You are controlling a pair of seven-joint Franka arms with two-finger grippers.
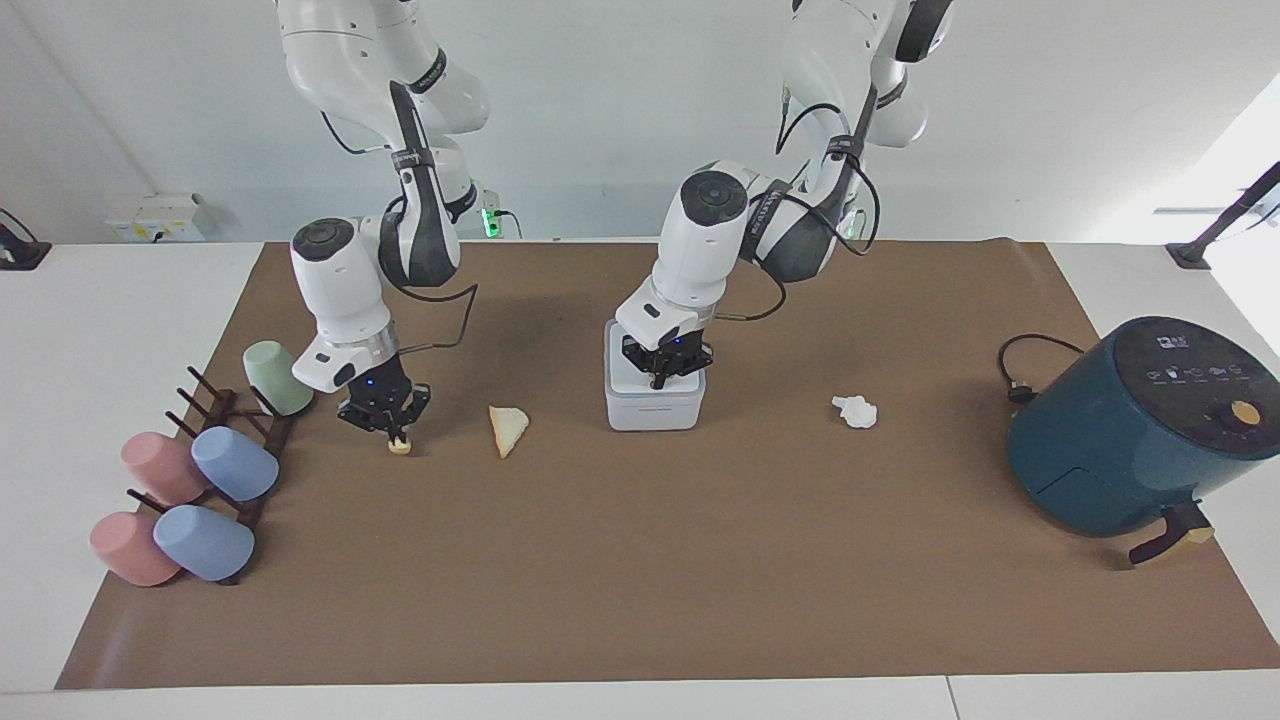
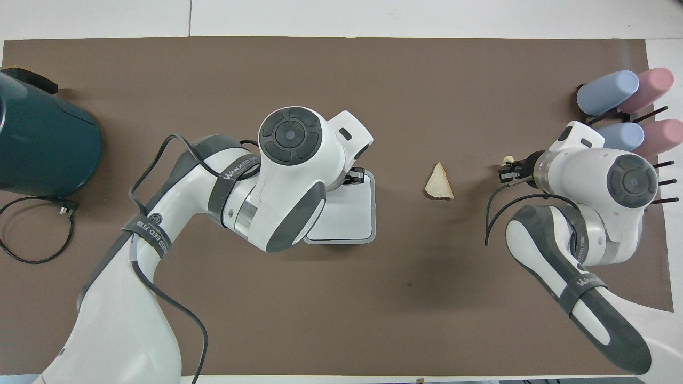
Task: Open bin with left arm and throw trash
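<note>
step: bin-opening | my left gripper (image 1: 661,379) closed, tip down on bin (image 1: 655,404) lid, press button next | my right gripper (image 1: 392,432) pinching yellow lump (image 1: 400,446) on tabletop (image 1: 700,560), lift next

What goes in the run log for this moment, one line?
left gripper: on closed small white cube bin lid | right gripper: shut on pale-yellow rounded lump | cream bread wedge, white tissue wad: on mat

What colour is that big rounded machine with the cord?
The air fryer is dark teal, with a black top panel; the facing view shows it best.
</note>
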